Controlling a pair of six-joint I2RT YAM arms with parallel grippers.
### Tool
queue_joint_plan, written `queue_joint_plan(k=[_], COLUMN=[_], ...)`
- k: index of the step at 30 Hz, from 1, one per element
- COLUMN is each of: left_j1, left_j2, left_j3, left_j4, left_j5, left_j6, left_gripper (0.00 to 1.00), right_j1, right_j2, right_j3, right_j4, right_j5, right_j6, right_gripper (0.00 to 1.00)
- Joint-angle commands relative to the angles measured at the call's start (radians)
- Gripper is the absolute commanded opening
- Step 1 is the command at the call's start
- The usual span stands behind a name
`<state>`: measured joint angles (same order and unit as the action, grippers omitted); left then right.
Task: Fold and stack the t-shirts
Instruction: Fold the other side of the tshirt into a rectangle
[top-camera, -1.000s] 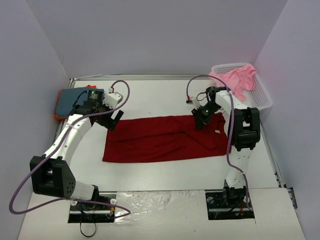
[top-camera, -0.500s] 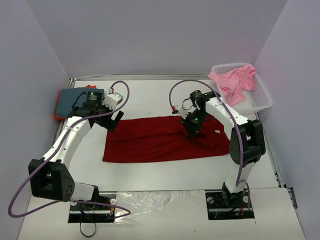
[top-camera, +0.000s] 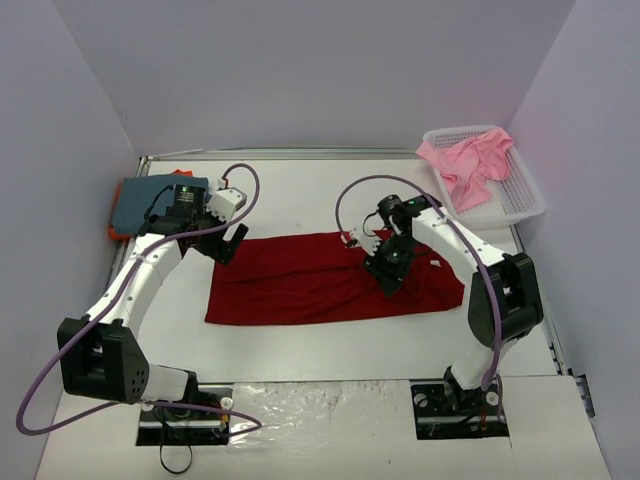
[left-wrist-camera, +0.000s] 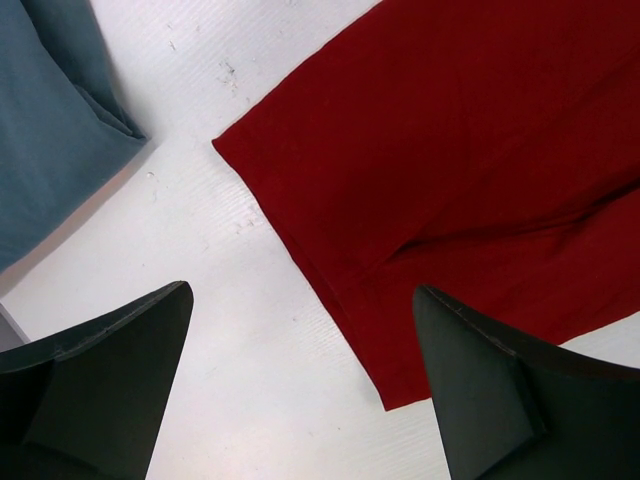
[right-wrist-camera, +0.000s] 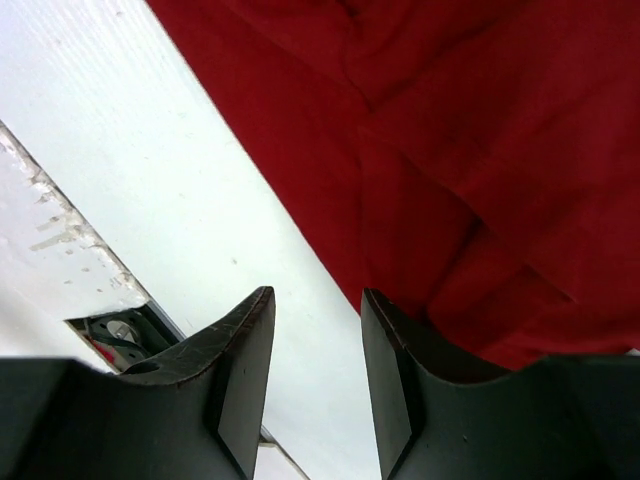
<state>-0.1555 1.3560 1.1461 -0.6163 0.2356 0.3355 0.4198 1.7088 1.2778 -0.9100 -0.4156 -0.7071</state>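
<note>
Nearest the arm bases, the white table (top-camera: 330, 350) lay bare up to the long near edge of the dark red t-shirt (top-camera: 300, 280), which was spread flat as a wide band across the middle of the table, partly folded, with creases and overlapping layers toward its right end.

The right end effector (top-camera: 388, 272) hung over the right half of that shirt, pointing down at the rumpled folds. In the right wrist view its two dark fingers (right-wrist-camera: 240, 370) stood a narrow gap apart with only table and red cloth showing between them; nothing was gripped, so it had let go of the cloth. The red fabric lay just beyond and to the right of the fingertips, its diagonal edge running past them.

The left end effector (top-camera: 228, 243) hovered at the shirt's far left corner. The left wrist view showed its fingers (left-wrist-camera: 110, 370) spread wide and empty, white table between them, the corner and hem of the red shirt lying ahead and under the right-hand finger.

Farther back on the left, the teal-blue t-shirt (top-camera: 142, 200) rested folded on top of an orange t-shirt (top-camera: 118, 232) at the table's left edge, near the left end effector but apart from it.

At the far right corner, the light pink t-shirt (top-camera: 468, 162) was heaped in the white basket (top-camera: 520, 200), draping over its rim, well apart from both arms.
</note>
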Motion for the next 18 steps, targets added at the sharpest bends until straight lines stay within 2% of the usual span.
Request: queue_joint_plan(k=[1,6,18], left_j1=[0.005,-0.001,-0.009], left_j2=[-0.026,-0.006,-0.005], left_j3=[0.014,0.021,-0.005], left_j4=[0.012,0.017,0.027], left_j5=[0.008,0.027,0.031], left_j6=[-0.010,-0.007,-0.006], left_gripper=[0.92,0.92,0.92], right_j1=[-0.056,-0.147,-0.138], right_j2=[-0.075,-0.066,0.135], right_j3=[0.060,0.074,0.126], right_j4=[-0.050,-0.012,0.020], right_j5=[0.026,0.003,-0.118], right_j6=[0.011,0.005,0.003], right_gripper=[0.37,0.40,0.41])
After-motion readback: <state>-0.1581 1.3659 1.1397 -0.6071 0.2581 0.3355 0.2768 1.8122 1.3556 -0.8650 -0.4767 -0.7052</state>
